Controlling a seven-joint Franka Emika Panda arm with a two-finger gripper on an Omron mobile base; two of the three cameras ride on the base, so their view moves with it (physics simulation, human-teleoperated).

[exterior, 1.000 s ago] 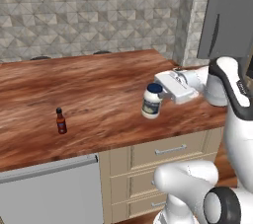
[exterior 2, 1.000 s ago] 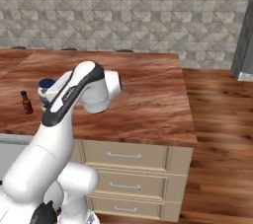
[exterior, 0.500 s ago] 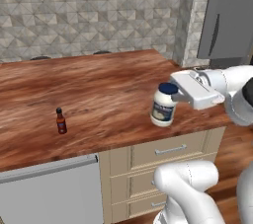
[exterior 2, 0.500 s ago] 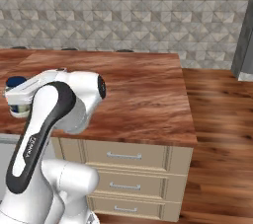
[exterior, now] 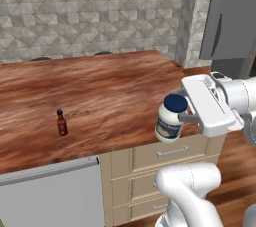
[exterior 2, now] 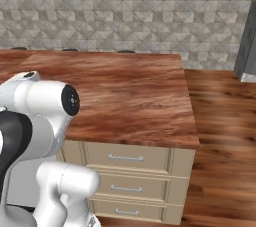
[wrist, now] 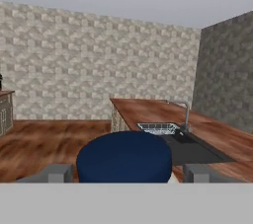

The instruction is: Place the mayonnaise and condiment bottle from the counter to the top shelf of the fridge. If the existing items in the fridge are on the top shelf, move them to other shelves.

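The mayonnaise (exterior: 169, 119), a white jar with a dark blue lid, hangs in the air just past the counter's (exterior: 110, 91) front right edge. My gripper (exterior: 183, 118) is shut on it from the right side. In the hand view the blue lid of the mayonnaise (wrist: 123, 159) sits between the two grey fingertips (wrist: 56, 172). The condiment bottle (exterior: 61, 122) stands upright on the counter at the left, far from the gripper. The grey fridge (exterior: 227, 18) rises at the upper right, its door side facing me, and its shelves are hidden.
Beige drawer fronts (exterior: 165, 153) run below the counter edge, with wood floor (exterior 2: 220, 121) to the right. The hand view looks across the room at another counter with a sink (wrist: 163, 129) and tap. The fridge's edge (exterior 2: 248, 46) stands at the far right.
The arm has lifted the mayonnaise off the counter and carried it forward and right, out over the counter's edge. The condiment bottle has stayed put.
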